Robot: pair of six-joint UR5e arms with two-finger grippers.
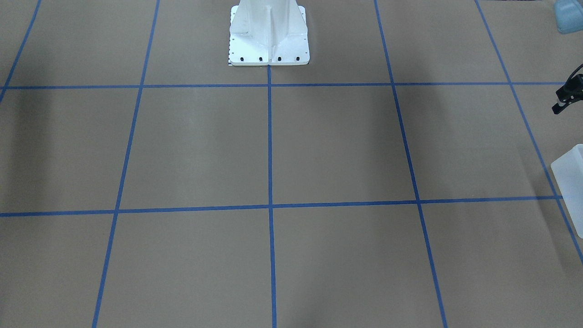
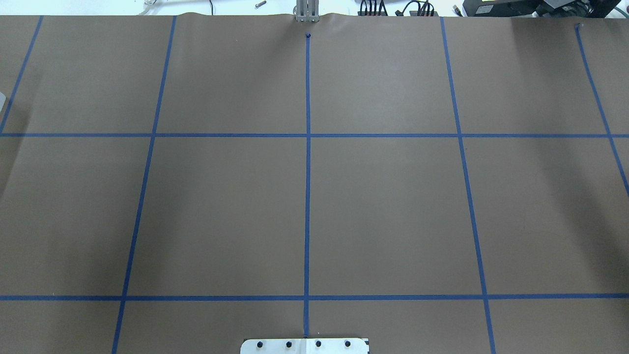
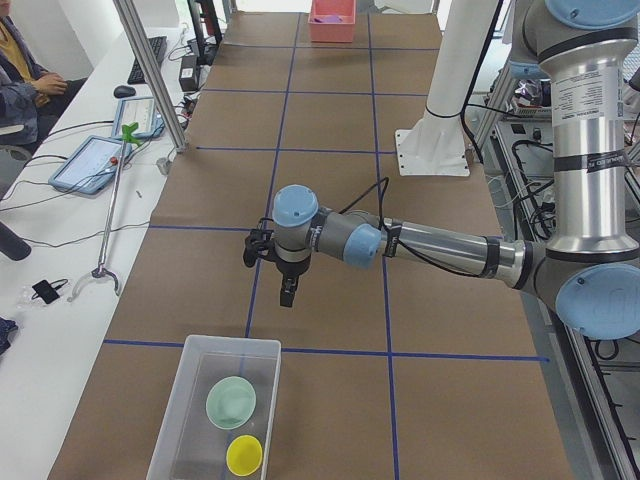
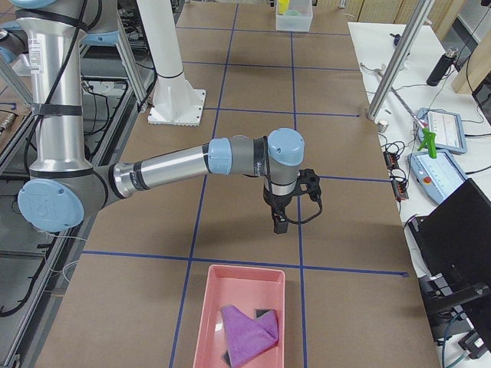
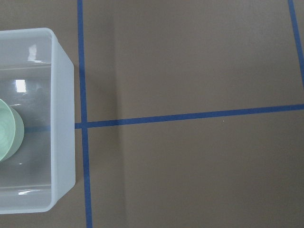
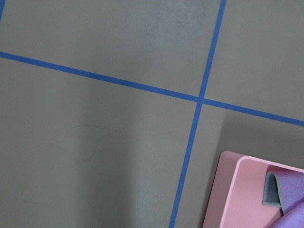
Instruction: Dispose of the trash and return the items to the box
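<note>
Translucent white plastic box (image 3: 228, 358) holds your small yellow cup (image 3: 244, 455) beside a pale green bowl (image 3: 231, 402), the pink tray (image 4: 245, 285) a purple cloth (image 4: 249, 331); you cannot tell whether left gripper (image 3: 287, 297) or right gripper (image 4: 279, 225) is clenched.

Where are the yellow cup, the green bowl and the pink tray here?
yellow cup (image 3: 244, 455), left side view, its open inside.
green bowl (image 3: 231, 402), left side view, its hollow middle.
pink tray (image 4: 245, 287), right side view, its bare floor.
</note>
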